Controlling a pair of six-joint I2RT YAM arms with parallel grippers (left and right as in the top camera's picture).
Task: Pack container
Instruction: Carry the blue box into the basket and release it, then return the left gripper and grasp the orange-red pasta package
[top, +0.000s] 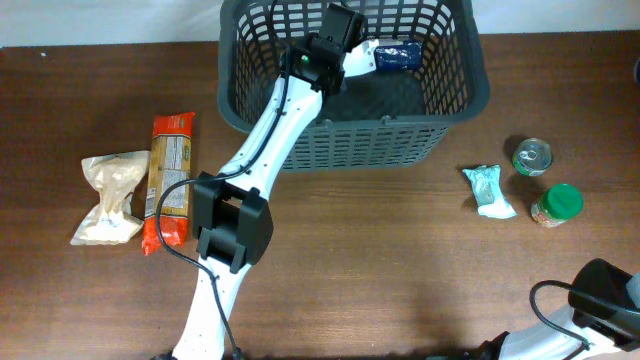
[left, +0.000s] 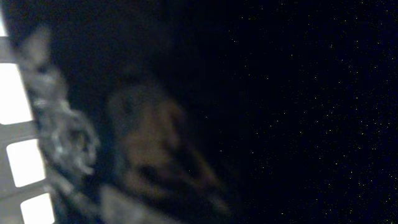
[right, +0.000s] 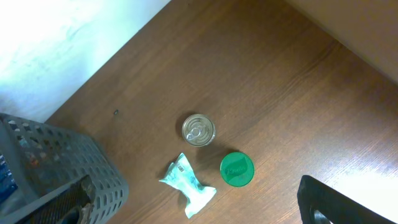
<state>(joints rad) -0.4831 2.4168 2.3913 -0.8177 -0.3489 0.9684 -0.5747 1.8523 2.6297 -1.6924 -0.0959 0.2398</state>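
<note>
The dark grey container (top: 455, 110), a slotted basket, stands at the back centre of the table. My left arm reaches into it from above, and the left gripper (top: 365, 58) is at a blue packet (top: 400, 55) above the basket floor. I cannot tell whether its jaws are open. The left wrist view is dark and blurred and shows only bright basket slots (left: 15, 162) and vague shapes. My right arm (top: 605, 290) is high at the front right. Only a dark piece of the right gripper (right: 329, 202) shows.
An orange pasta packet (top: 170, 180) and a beige bag (top: 110, 195) lie at the left. A pale green packet (top: 490, 190), a metal can (top: 532, 157) and a green-lidded jar (top: 557, 204) sit right of the basket, also in the right wrist view: packet (right: 188, 185), can (right: 198, 129), jar (right: 237, 169).
</note>
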